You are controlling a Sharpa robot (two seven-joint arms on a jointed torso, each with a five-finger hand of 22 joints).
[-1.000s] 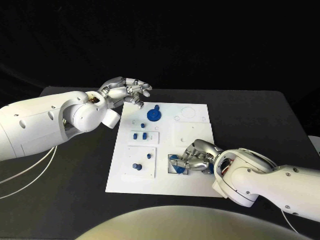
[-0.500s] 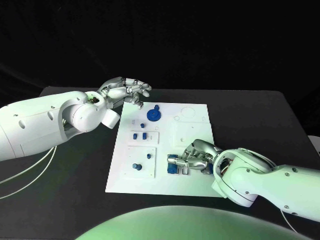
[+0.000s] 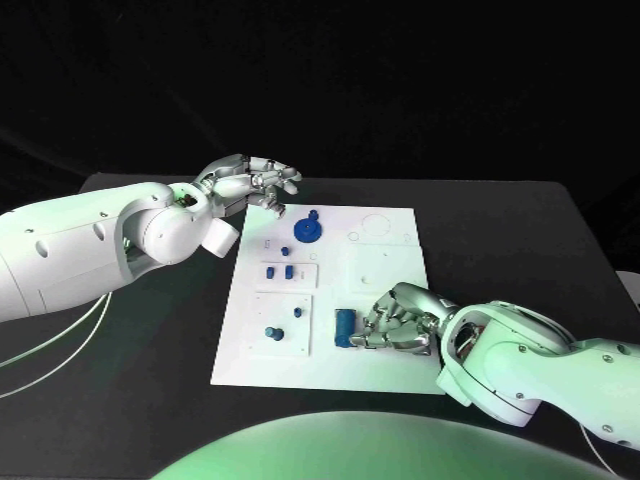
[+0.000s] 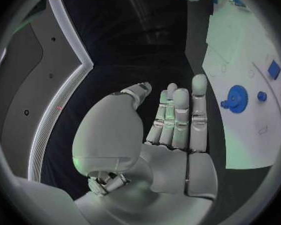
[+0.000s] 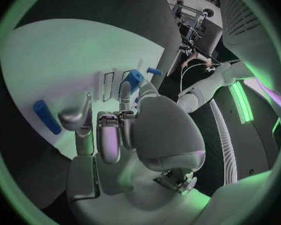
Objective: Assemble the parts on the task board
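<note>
Board (image 3: 385,265), white, lies mid-table (image 3: 522,230) in front of you, long side running away from you. Blue parts on it: a gear (image 3: 307,229) near the far left corner; two small pegs (image 3: 277,271) in an oblong plate along the left edge; a knob (image 3: 273,332) in the next plate toward the near left corner; a short cylinder (image 3: 345,324) lying flat near the near edge.

Your right hand (image 3: 394,322) is held above the board just beside that cylinder, fingers curled; the right wrist view shows the cylinder (image 5: 47,116) apart from the fingertips (image 5: 75,117), nothing held.

Your left hand (image 3: 257,181) hangs over the table at the board's far left corner; the left wrist view shows its fingers (image 4: 179,110) straight and side by side, holding nothing, with the gear (image 4: 237,95) beyond them.
</note>
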